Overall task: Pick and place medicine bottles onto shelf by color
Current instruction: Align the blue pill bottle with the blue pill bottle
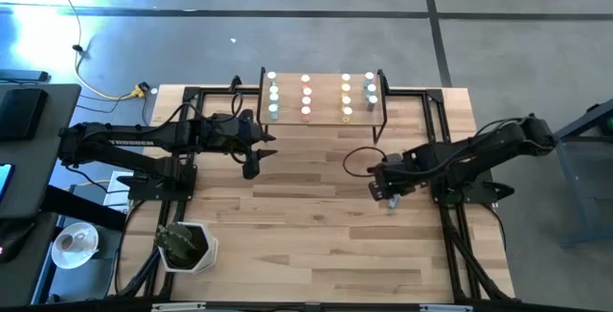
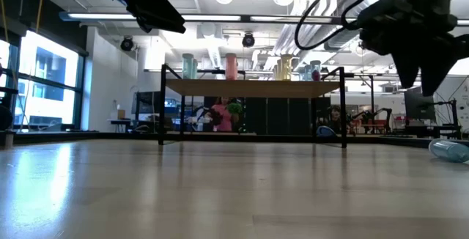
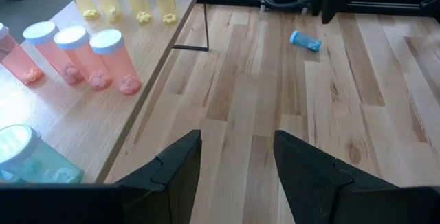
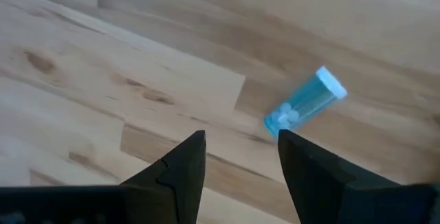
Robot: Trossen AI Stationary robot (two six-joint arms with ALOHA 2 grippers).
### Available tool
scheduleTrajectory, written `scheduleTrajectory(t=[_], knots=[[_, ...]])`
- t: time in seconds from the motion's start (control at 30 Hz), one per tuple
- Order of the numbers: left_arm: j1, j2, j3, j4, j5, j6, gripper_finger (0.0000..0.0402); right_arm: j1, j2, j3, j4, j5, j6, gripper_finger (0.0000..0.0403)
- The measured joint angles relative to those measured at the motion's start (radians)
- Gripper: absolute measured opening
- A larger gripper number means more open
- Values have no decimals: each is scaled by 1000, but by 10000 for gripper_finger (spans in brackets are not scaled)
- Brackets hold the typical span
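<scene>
The shelf (image 1: 321, 111) stands at the table's far middle. Bottles stand upright on it in columns: teal (image 1: 273, 97), pink (image 1: 306, 97), yellow (image 1: 347, 97) and blue (image 1: 371, 90). One blue bottle (image 4: 306, 105) with a white cap lies on its side on the table right of centre; it also shows in the high view (image 1: 394, 203) and the low view (image 2: 448, 149). My right gripper (image 4: 240, 145) is open and hovers above the table just beside this bottle. My left gripper (image 3: 237, 155) is open and empty, near the shelf's left front corner (image 1: 251, 167).
A white pot with a plant (image 1: 187, 247) stands at the near left of the table. Black frame rails (image 1: 450, 226) run along both sides. A black cable (image 1: 359, 154) loops by the shelf's right legs. Bare wood lies in the table's middle and near part.
</scene>
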Motion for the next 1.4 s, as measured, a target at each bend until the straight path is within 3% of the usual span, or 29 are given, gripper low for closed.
scheduleTrajectory(t=[0.7, 1.03, 1.4], knots=[[0, 0, 0, 0, 0, 59, 172, 127, 0, -152, 85, 22, 458, 174], [0, 0, 0, 0, 0, 60, 172, 128, 2, -167, 85, 115, 493, 174], [0, 0, 0, 0, 0, 60, 172, 127, 127, -168, 102, 95, 511, 174]])
